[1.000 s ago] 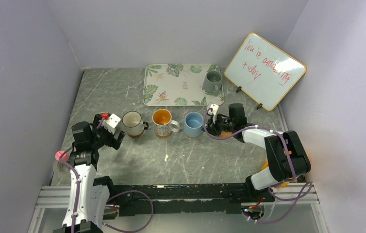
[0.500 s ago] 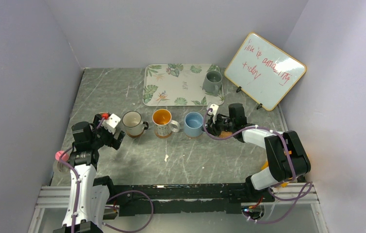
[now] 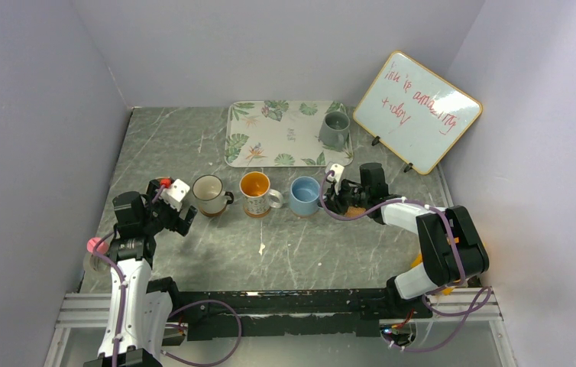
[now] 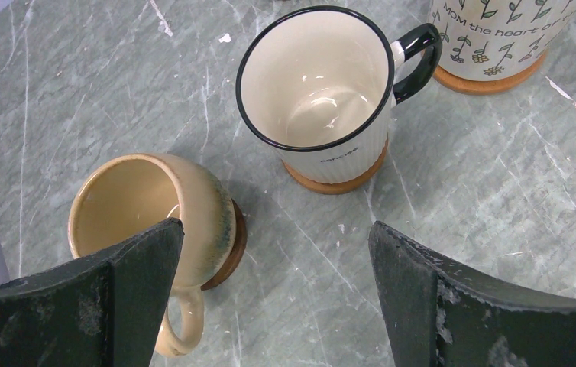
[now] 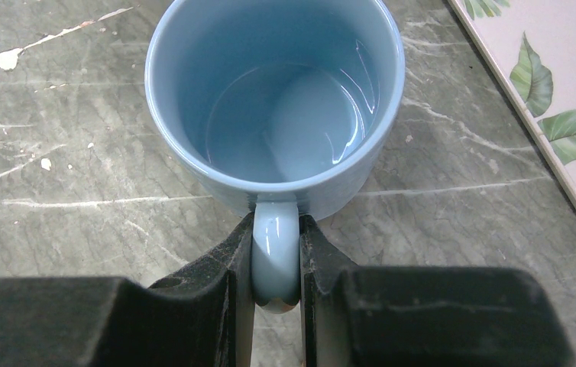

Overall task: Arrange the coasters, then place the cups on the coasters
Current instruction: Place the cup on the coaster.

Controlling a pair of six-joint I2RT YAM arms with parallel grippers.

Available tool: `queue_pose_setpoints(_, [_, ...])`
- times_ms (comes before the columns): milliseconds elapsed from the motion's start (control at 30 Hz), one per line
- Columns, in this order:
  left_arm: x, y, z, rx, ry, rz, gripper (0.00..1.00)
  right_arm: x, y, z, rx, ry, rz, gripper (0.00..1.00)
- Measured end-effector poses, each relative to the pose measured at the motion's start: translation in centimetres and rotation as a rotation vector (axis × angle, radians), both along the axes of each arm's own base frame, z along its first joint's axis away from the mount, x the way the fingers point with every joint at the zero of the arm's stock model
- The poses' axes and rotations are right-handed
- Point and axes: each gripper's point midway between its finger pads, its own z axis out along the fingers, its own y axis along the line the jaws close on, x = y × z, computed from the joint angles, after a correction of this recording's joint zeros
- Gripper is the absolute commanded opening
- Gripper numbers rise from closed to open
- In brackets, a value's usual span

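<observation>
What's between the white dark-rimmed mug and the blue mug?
Only the patterned mug with orange inside; the top view shows it.

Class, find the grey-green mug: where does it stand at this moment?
In the top view the grey-green mug stands on the right end of the leaf-print tray, at the far side of the table, just left of the whiteboard.

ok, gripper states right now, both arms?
left gripper: open, holding nothing.
right gripper: shut on the light blue mug, by its handle.
</observation>
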Motion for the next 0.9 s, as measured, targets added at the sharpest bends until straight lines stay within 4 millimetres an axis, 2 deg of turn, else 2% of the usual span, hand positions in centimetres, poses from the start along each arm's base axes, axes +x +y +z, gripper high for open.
queue_pose_setpoints(800, [0.00, -0.01, 0.00, 0.000, 0.000, -0.001, 0.96, -0.03, -0.08, 0.02, -0.003, -0.005, 0.002, 0.00])
queue_pose_setpoints(900, [0.00, -0.01, 0.00, 0.000, 0.000, -0.001, 0.96, -0.04, -0.09, 0.02, -0.002, -0.005, 0.003, 0.02])
